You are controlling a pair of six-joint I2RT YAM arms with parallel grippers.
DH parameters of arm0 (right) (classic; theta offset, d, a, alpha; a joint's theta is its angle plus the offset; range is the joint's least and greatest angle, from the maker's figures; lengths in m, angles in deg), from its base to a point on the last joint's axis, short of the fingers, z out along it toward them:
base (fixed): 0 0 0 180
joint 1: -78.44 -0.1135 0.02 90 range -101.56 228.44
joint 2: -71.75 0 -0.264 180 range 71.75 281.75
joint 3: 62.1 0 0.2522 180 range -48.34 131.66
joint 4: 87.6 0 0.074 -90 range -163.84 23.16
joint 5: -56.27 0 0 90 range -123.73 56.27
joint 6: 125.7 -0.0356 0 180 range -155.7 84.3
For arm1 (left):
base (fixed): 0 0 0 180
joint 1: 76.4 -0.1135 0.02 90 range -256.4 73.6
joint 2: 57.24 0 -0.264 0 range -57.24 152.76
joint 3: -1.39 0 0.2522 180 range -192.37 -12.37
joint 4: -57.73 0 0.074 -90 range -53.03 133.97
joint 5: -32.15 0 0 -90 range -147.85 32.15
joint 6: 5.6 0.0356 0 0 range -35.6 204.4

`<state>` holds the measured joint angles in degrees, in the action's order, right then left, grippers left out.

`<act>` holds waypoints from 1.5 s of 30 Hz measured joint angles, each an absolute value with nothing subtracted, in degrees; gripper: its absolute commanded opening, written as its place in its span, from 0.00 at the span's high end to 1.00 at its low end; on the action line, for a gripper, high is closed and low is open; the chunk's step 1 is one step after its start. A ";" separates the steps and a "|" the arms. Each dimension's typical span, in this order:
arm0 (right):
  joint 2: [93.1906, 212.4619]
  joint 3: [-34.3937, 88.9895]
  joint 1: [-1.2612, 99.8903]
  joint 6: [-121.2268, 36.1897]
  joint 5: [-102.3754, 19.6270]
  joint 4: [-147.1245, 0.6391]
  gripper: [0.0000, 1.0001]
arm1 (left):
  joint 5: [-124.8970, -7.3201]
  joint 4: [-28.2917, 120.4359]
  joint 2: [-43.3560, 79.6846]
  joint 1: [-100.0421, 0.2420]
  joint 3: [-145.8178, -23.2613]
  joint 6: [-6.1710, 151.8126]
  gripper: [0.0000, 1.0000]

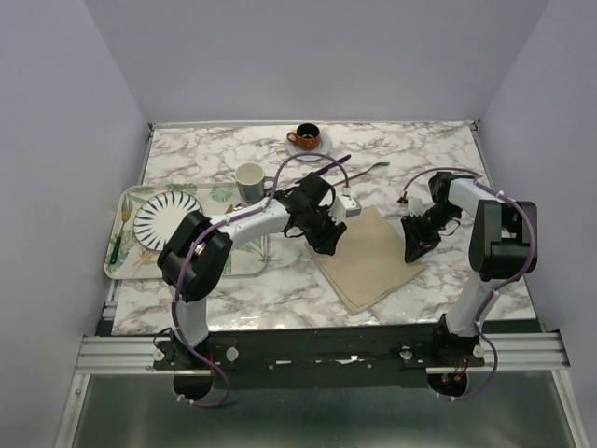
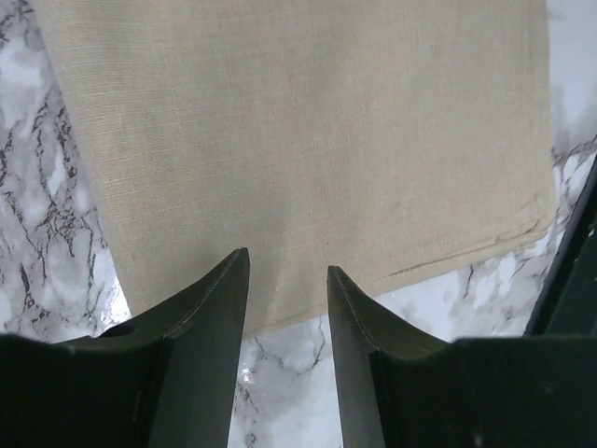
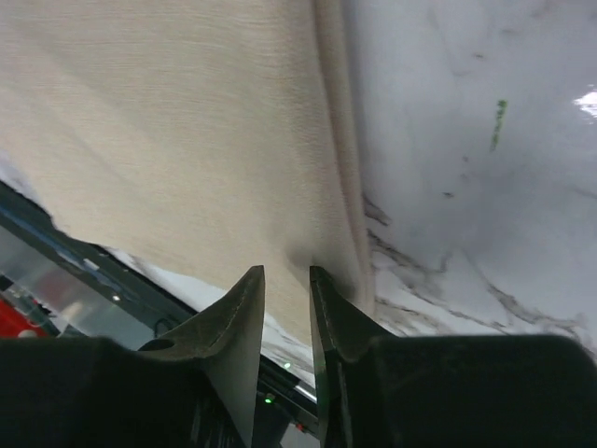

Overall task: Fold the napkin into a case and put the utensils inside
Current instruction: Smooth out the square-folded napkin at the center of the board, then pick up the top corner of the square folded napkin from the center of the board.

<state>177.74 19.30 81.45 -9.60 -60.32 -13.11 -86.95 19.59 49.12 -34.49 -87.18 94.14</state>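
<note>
The beige napkin [image 1: 370, 261] lies folded into a layered rectangle, set diagonally on the marble table [image 1: 438, 149]. My left gripper [image 1: 326, 241] is open, its tips low over the napkin's left edge [image 2: 298, 140], with nothing between the jaws [image 2: 287, 259]. My right gripper [image 1: 413, 247] stands at the napkin's right edge [image 3: 187, 140], its jaws [image 3: 287, 269] a narrow gap apart just above the cloth and holding nothing. The dark purple knife [image 1: 328, 165] and the silver fork [image 1: 370, 170] lie on the table behind the napkin, apart from both grippers.
A leaf-printed tray [image 1: 126, 257] with a striped plate [image 1: 166, 217] sits at the left. A pale green mug [image 1: 249, 179] stands behind the left arm. An orange cup on a saucer [image 1: 306, 138] is at the back. The table's front edge runs just below the napkin.
</note>
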 measured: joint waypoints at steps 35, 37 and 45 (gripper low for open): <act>175.10 28.04 73.84 -6.10 -54.51 -13.94 0.58 | -78.84 22.69 35.01 -12.04 -73.45 115.91 0.50; 174.83 28.87 74.39 -6.34 -56.06 -13.44 0.58 | -78.03 23.37 37.10 -9.77 -74.61 117.61 0.50; 175.10 29.86 80.86 -7.24 -62.42 -9.92 0.57 | -74.60 24.81 44.32 -4.24 -78.11 120.54 0.49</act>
<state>175.10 29.86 80.86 -7.24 -62.42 -9.92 -74.60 24.81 44.32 -4.24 -78.11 120.54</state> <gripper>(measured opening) 0.424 0.504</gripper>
